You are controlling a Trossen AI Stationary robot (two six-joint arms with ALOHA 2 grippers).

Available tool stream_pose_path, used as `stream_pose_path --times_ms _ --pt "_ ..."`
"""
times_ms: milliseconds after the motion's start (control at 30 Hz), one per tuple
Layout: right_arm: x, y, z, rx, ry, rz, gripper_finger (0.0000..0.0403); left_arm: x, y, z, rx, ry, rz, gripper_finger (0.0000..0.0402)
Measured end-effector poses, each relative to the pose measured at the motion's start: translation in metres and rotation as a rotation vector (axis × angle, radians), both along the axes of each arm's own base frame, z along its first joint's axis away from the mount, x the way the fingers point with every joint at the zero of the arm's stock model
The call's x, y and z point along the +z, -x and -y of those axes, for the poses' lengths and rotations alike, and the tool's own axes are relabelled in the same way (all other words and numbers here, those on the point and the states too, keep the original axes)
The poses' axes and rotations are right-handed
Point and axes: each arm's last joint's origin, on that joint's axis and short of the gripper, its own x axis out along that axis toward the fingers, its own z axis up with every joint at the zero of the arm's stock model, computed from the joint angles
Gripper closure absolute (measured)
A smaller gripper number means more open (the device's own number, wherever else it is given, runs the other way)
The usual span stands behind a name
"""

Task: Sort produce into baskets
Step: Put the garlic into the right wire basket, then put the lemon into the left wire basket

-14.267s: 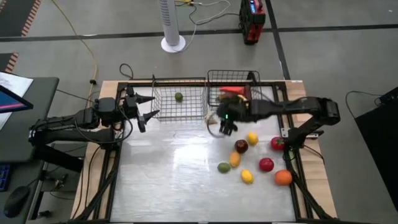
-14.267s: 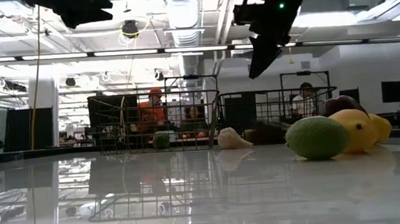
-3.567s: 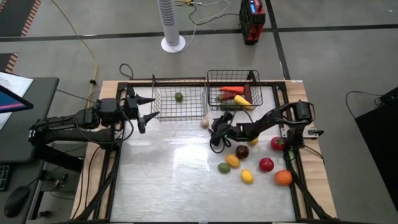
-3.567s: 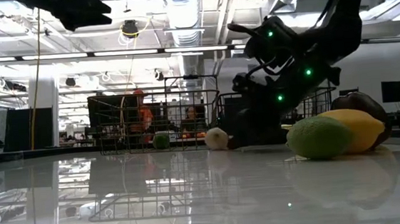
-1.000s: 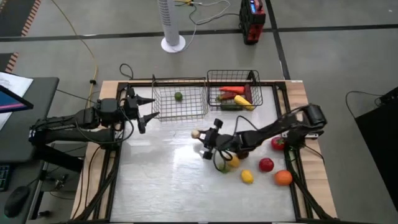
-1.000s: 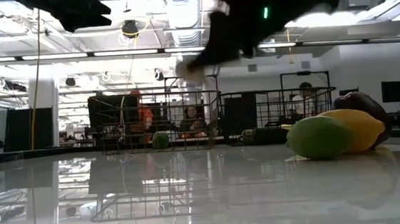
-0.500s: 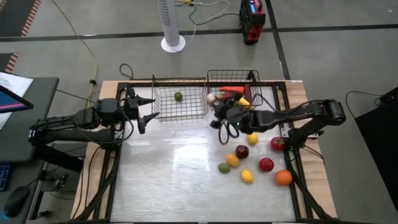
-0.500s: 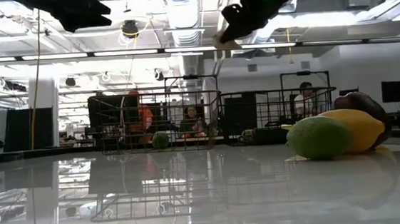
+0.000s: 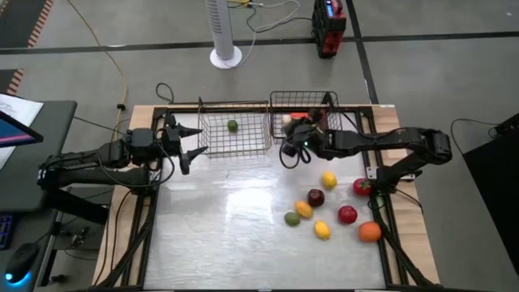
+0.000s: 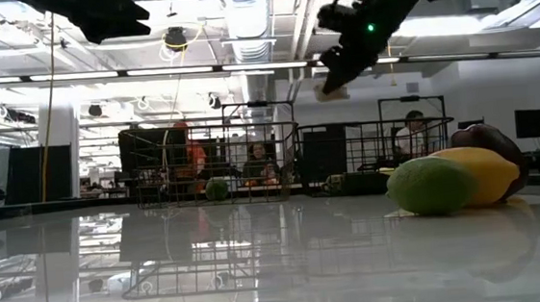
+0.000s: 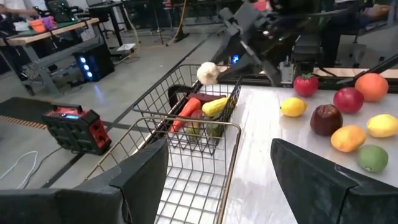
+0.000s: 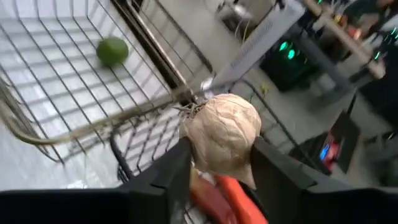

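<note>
Right now the right hand (image 9: 285, 130) hangs above the near rim of the dark basket (image 9: 332, 104), its fingers (image 12: 273, 171) closed on either side of a pale garlic bulb (image 12: 221, 134); whether they have begun to loosen I cannot tell. Below lie a red piece (image 11: 186, 112), a yellow one (image 11: 215, 106) and a green one already in that basket, while the silver basket (image 9: 204, 139) just beside it holds only a lime (image 9: 233, 126). To do this well, I judge the bulb should be carried a little farther over the dark basket's middle before letting go, since it sits close to the wire shared side and could glance off the rim or roll onto the counter (image 9: 219, 219). Lowering it nearer the pile would cut the bounce. Eight round pieces wait on the counter's right part, among them an orange (image 9: 369, 232) and a maroon one (image 9: 315, 197). The left hand (image 9: 193, 139) waits, fingers apart and empty, at the silver basket's outer side.
</note>
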Motion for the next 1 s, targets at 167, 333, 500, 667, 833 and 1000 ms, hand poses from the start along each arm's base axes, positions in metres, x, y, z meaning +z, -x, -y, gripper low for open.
stream_pose_path --times_ms 167,333,500,667,833,1000 --pt "-0.005 0.007 0.012 -0.066 -0.044 -0.022 0.0125 0.000 0.000 0.000 0.000 0.000 0.000 0.0129" --pt "-0.003 0.009 -0.003 -0.012 -0.059 -0.054 0.0090 0.000 0.000 0.000 0.000 0.000 0.000 0.0129" --pt "0.009 0.013 -0.036 0.116 -0.381 -0.062 0.0090 0.000 0.000 0.000 0.000 0.000 -0.001 0.0129" --pt "0.009 0.020 -0.079 0.152 -0.706 -0.083 0.0091 0.000 0.000 0.000 0.001 0.000 -0.001 0.0129" --pt "-0.005 0.040 -0.121 0.082 -0.815 -0.270 0.0091 0.000 0.000 0.000 0.009 0.013 0.005 0.0129" --pt "-0.008 0.069 -0.132 -0.082 -0.792 -0.455 0.0091 0.000 0.000 0.000 0.013 0.027 0.011 0.0129"
